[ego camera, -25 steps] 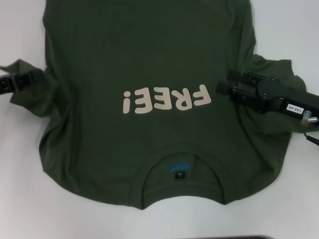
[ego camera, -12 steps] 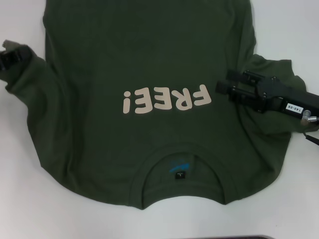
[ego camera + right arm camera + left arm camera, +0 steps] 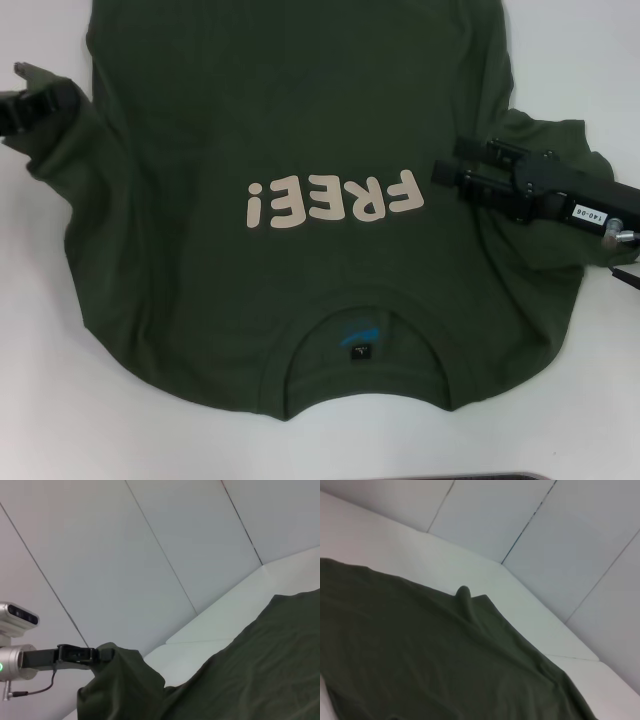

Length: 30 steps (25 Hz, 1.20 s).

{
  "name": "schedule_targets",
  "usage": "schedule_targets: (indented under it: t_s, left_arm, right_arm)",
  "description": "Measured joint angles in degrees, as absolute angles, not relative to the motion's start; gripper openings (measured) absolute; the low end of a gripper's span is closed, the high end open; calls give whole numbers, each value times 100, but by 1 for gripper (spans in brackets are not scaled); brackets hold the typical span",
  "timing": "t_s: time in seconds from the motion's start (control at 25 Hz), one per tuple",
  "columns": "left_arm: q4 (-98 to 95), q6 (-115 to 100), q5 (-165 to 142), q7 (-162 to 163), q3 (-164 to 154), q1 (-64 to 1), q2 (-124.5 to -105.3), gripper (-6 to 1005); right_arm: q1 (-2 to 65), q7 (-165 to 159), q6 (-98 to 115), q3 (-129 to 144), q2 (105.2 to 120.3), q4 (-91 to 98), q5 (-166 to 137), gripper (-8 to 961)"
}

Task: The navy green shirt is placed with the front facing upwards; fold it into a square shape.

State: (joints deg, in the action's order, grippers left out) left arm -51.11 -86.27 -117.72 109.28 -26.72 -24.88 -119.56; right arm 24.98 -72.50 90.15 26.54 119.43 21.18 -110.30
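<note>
The navy green shirt (image 3: 300, 120) lies front up on the white table (image 3: 40, 400), its cream letters (image 3: 335, 200) mid-chest and its collar (image 3: 365, 345) with a small tag (image 3: 358, 352) on the near side. My left gripper (image 3: 40, 103) is at the shirt's left edge, shut on the left sleeve; the right wrist view shows that gripper (image 3: 102, 654) holding the sleeve (image 3: 120, 680) lifted off the table. My right gripper (image 3: 447, 166) hovers over the shirt's right side beside the letters, fingers apart, holding nothing. The right sleeve (image 3: 555, 215) lies under that arm.
A dark edge (image 3: 480, 476) shows at the near table border. White wall panels (image 3: 560, 535) rise behind the table. Bare white tabletop (image 3: 600, 60) flanks the shirt on both sides.
My left gripper has lifted the left sleeve higher, pulling the cloth with it. The right gripper has barely shifted.
</note>
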Motion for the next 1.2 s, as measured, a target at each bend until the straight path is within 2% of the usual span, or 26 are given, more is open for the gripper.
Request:
schedule_targets:
  t_s: [0.64, 0.88, 1.2]
  left_arm:
    - [-4680, -8165, -11779, 10736, -2949, -2603, -12368, 59]
    - [-4245, -7877, -11741, 10647, -3088, -2736, -12381, 70]
    - [-3706, -7620, -11732, 10553, -3094, -3028, -12383, 84]
  right_arm:
    - [2489, -7250, 9014, 2671, 11943, 2112, -11030, 727]
    - [2487, -7250, 9013, 2701, 11943, 2096, -11030, 695]
    - [2487, -7239, 9020, 2707, 11943, 2073, -11030, 698]
